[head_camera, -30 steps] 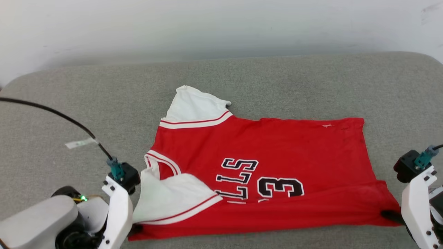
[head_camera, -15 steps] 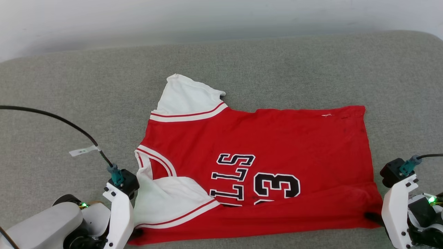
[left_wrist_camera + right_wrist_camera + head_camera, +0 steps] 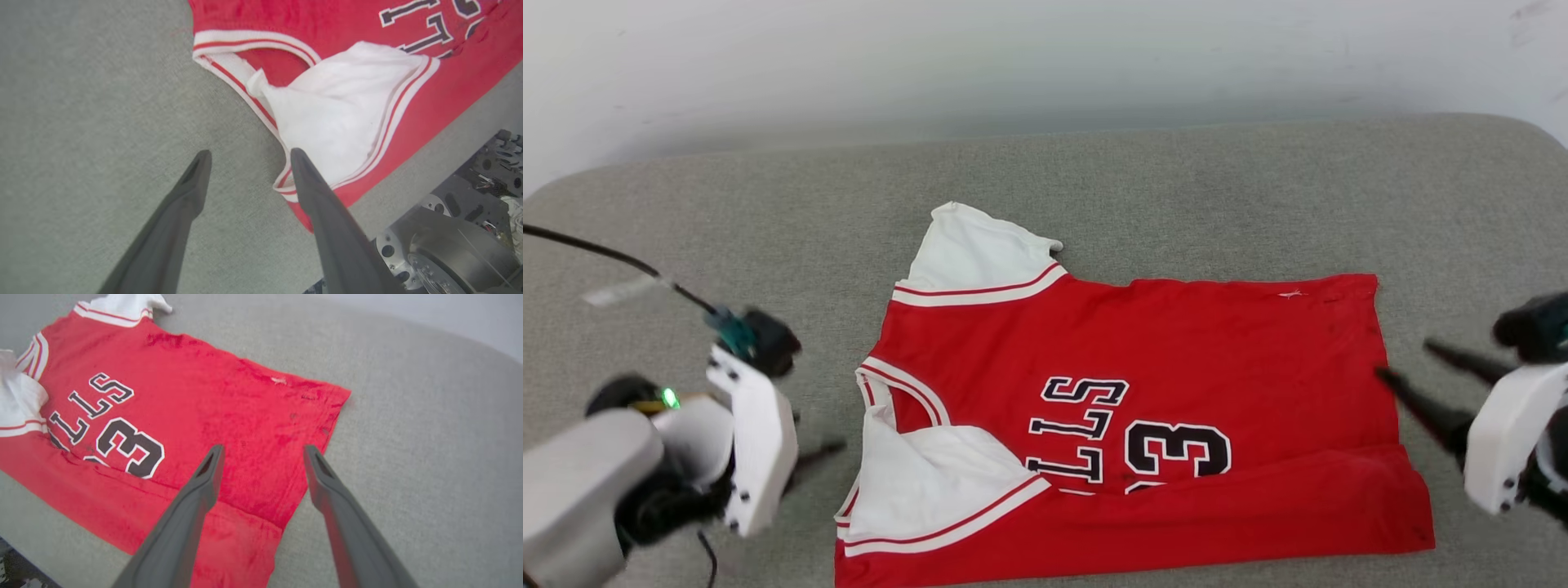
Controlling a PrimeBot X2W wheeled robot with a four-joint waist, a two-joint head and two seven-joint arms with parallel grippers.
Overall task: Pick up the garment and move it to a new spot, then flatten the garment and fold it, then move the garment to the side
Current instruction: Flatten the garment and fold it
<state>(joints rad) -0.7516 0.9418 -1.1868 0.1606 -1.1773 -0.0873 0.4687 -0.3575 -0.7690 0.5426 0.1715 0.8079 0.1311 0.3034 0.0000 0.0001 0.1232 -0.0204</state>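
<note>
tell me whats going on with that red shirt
A two-armed robot is partway through folding a red jersey laid on a grey padded surface. The jersey's near long edge is folded over, covering the first letters and most of the digit before the 3. The left pincer, beside the collar end, and the right pincer, at the hem end, are both open and hold nothing.

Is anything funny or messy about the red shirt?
Yes. The red jersey T-shirt on the grey cushion isn't flat: its near edge is folded over, hiding most of the digit next to the black "3", and one white sleeve flops across the collar.
</note>
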